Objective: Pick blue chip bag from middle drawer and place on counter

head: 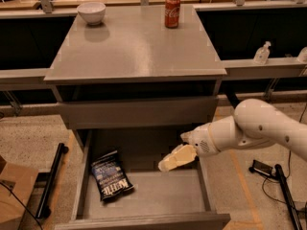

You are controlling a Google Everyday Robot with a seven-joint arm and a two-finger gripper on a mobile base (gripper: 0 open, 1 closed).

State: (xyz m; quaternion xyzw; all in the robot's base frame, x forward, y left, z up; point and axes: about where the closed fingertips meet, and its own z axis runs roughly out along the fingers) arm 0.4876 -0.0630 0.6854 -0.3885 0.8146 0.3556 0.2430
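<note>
Blue chip bag (111, 175): lies flat on the floor of the middle drawer (158, 191), against its left wall.
Middle drawer: stands open below the front edge of the counter (136, 47).
Gripper (168, 164): hangs over the drawer's right half, apart from the bag, angled down-left; fully open.
Arm (259, 126): white, reaching in from the right, elbow raised.
Counter: bowl (91, 12) at the back-left corner, soda can (172, 11) by the back edge.

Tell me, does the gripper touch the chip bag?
Apart. In the camera view the gripper hangs over the drawer, and bare floor shows between it and the chip bag.
</note>
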